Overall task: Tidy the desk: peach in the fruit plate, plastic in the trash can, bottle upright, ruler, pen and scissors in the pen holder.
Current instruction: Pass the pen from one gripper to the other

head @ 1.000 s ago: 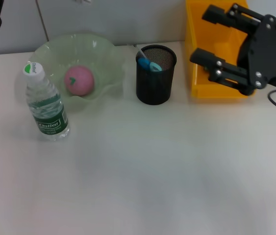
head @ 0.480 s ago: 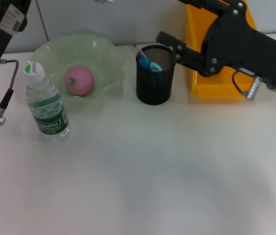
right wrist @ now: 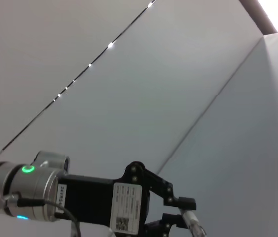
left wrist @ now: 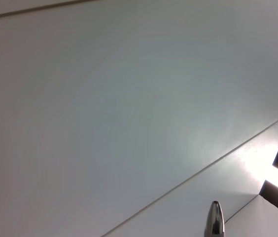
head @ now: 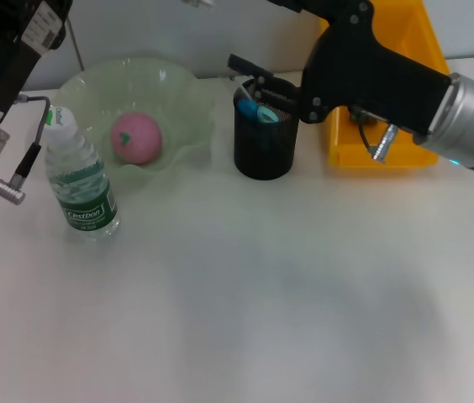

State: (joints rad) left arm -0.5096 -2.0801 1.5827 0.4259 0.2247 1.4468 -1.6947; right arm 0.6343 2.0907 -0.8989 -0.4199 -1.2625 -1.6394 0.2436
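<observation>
Right gripper (head: 258, 38) is spread wide open, gripping nothing. Vs half a sec ago it's swinging further left, so its lower finger (head: 247, 66) is now hanging over the pen holder (head: 264, 147) rim instead of beside it. Left arm is also creeping in, next to the bottle (head: 81, 180). Left gripper (right wrist: 177, 212) is pointing up, can't tell its grip state tbh. Nothing else is moving: bottle standing upright, peach (head: 135, 138) sitting in the fruit plate (head: 178, 80), blue-handled thing (head: 259, 112) poking out of the holder, yellow trash can (head: 342, 143) behind the arm.
</observation>
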